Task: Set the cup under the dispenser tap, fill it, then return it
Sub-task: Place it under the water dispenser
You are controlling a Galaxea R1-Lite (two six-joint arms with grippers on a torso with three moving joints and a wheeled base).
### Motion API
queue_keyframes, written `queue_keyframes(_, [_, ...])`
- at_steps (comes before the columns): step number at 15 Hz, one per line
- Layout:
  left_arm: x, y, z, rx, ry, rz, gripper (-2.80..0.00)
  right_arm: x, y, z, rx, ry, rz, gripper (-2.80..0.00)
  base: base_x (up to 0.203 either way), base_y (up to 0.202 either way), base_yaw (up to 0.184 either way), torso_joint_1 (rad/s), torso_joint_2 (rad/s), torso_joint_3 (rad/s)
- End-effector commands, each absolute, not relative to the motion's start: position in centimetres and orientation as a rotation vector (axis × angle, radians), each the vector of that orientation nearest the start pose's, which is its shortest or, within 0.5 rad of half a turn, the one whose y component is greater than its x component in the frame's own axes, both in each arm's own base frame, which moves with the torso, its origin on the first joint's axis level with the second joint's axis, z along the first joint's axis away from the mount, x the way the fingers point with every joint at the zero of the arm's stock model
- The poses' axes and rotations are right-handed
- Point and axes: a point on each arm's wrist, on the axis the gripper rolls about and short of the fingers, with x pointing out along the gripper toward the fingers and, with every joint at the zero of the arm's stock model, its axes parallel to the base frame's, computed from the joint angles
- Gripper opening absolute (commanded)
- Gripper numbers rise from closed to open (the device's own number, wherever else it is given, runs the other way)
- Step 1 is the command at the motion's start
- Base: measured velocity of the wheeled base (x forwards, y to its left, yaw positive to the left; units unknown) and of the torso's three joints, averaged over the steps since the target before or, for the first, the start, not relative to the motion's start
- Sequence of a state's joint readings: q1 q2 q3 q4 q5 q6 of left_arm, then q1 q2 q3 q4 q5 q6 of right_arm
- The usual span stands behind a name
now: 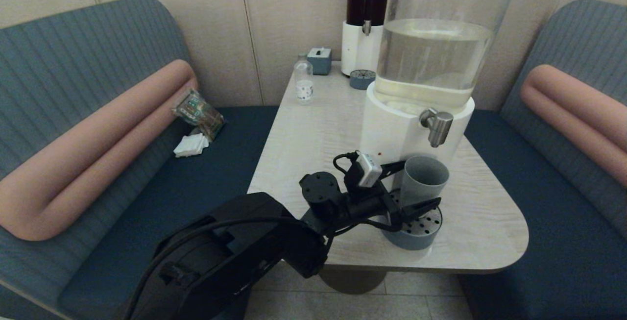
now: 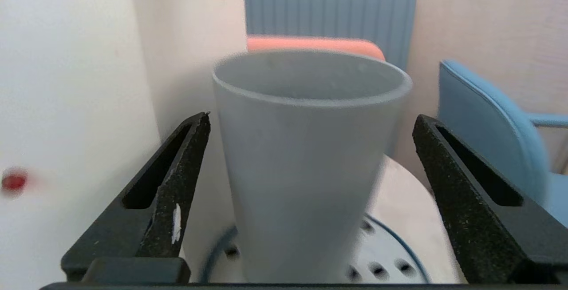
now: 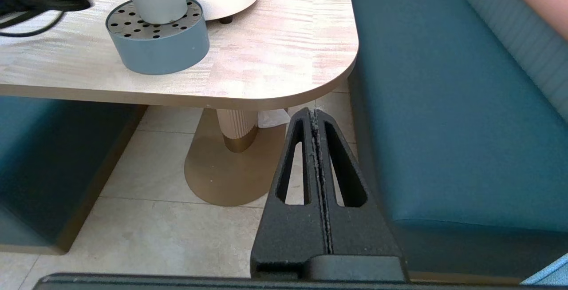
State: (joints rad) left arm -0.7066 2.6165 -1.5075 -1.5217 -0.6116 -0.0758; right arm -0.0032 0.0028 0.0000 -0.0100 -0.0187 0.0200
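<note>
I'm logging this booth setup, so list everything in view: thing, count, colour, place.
cup: 1, grey-blue, on drip tray, below tap
dispenser tap: 1, silver, big dispenser front
big dispenser: 1, white base, table right
drip tray: 1, blue
red dispenser: 1, table back, with its own tray
bottle: 1, clear
box: 1, blue-grey
table: 1, pale wood
napkins, packet: left bench
left gripper: open, straddling cup
right gripper: shut, below table edge

Count: 2 dispensers, clear-liquid unit (image 1: 431,55) nearest the left gripper (image 1: 416,185) and dark-liquid unit (image 1: 365,21) well beyond it; 2 perforated drip trays (image 1: 416,229) (image 1: 361,79); 1 cup (image 1: 422,180) betw. the open fingers; 1 bottle (image 1: 303,84); 1 small blue box (image 1: 319,60).
</note>
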Motion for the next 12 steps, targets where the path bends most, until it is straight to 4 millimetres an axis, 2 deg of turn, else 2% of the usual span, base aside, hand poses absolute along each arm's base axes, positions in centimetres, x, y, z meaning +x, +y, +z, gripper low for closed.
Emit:
queue_keyframes(1, [35.3,-31.5,8.3,-0.080,-0.352,-1.316,0.00,-2.3,0.0,7.7,0.020,-0.008,-0.021,-2.80,0.000,0.000,0.000,0.000,0.00,0.000])
queue_keyframes(4, [32.3,-28.8,9.2,-0.068,-0.237,-1.318,0.00,-2.3,0.0,7.6,0.020,-0.006,-0.021,-2.80,0.000,0.000,0.000,0.000,0.00,0.000])
queue_keyframes(8, [27.9,-24.7,12.8,-0.056,-0.204,-1.299,0.00,-2.3,0.0,7.7,0.020,-0.008,-0.021,-2.80,0.000,0.000,0.000,0.000,0.00,0.000])
queue_keyframes(9, [26.6,-23.5,13.9,-0.059,-0.207,-1.279,-2.80,-2.3,0.0,7.7,0.020,-0.007,-0.021,-2.80,0.000,0.000,0.000,0.000,0.00,0.000])
queue_keyframes(12, [22.0,-19.2,17.5,-0.088,-0.247,-1.148,-2.80,-2.3,0.0,7.7,0.020,-0.008,-0.021,-2.80,0.000,0.000,0.000,0.000,0.00,0.000])
